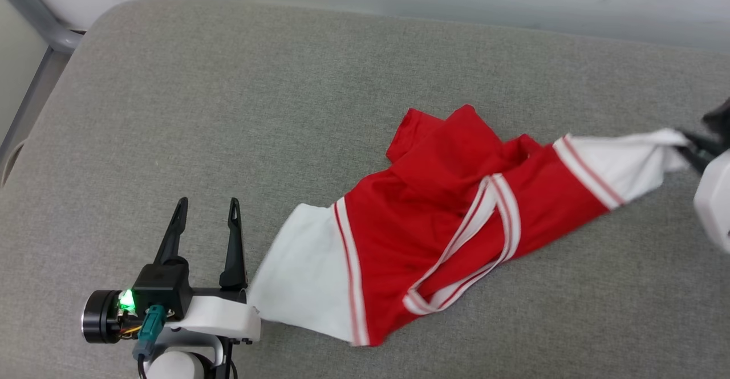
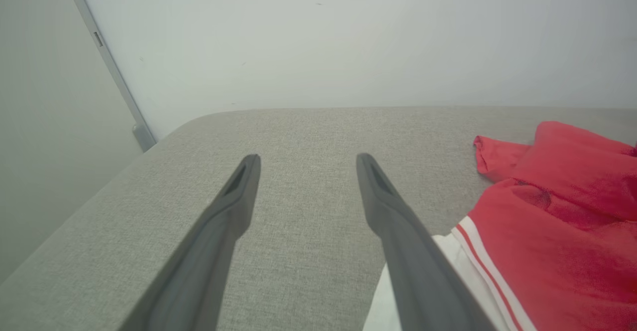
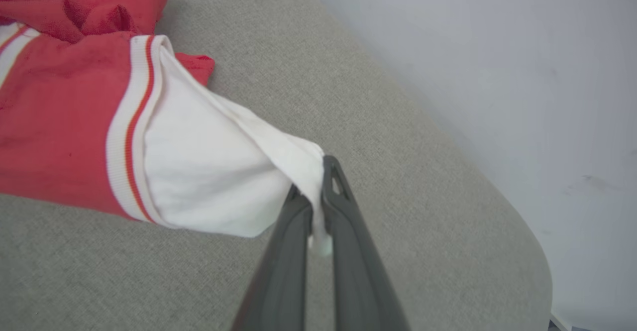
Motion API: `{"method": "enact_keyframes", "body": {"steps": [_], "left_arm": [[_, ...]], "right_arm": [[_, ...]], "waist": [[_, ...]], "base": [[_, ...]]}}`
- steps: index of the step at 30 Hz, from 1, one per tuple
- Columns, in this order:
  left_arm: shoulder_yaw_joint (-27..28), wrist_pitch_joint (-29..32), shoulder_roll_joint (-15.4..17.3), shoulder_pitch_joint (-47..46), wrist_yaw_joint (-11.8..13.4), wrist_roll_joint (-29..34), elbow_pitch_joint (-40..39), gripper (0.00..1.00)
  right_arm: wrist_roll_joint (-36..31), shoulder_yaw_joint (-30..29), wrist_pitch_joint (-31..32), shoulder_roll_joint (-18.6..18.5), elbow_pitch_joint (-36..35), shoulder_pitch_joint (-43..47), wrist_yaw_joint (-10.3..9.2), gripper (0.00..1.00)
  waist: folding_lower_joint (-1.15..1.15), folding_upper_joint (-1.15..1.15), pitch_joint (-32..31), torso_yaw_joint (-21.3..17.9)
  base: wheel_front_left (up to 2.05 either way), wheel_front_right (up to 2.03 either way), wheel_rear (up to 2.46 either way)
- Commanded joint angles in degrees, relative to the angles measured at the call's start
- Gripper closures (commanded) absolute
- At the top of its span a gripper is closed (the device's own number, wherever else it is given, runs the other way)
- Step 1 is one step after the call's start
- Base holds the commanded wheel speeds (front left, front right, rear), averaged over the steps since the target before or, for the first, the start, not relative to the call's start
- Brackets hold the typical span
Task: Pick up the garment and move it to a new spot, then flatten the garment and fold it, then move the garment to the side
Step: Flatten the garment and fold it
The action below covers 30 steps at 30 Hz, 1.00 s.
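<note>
You're over a grey fabric cushion (image 1: pixel 228 111), pale wall (image 2: pixel 348 37) behind. Your right gripper (image 3: pixel 317 191) is clamped tight on the cuff of a white sleeve (image 3: pixel 214 171) of the garment (image 1: pixel 433 219), cloth pinched btwn the fingers, near the cushion's right side. Outward from there the red jersey lies crumpled mid-cushion, striped neck trim on top. Your left gripper (image 1: pixel 208 208) is spread wide, holding nothing, just beside the other sleeve (image 1: pixel 302 270); can't tell if it touches.

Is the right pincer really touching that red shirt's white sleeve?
Touching. The right wrist view shows the right pincer shut on the white sleeve of the shirt, cloth pinched between its fingers.
</note>
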Motion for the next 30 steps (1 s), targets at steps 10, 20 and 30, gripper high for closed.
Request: {"method": "enact_keyframes", "body": {"steps": [10, 20, 30], "left_arm": [[2.86, -0.14, -2.23, 0.82, -2.0, 2.06, 1.42, 0.0], [4.68, -0.14, -3.21, 3.34, -3.84, 3.61, 2.1, 0.0], [5.58, -0.14, -3.86, 5.0, -4.98, 4.75, 2.68, 0.0]], "right_arm": [[-3.59, -1.67, -10.18, 2.7, 9.09, -2.19, -0.1, 1.0], [-4.35, -4.45, -18.83, 6.05, 12.6, 13.38, -0.1, 1.0], [-4.8, -11.36, -22.48, 10.57, 17.28, 28.09, -0.1, 1.0]], "waist": [[-0.01, 0.0, -1.37, -0.26], [-0.01, 0.0, -5.48, -3.72], [-0.01, 0.0, -7.29, -5.52]], "base": [[0.0, 0.0, 0.0], [0.0, 0.0, 0.0], [0.0, 0.0, 0.0]]}}
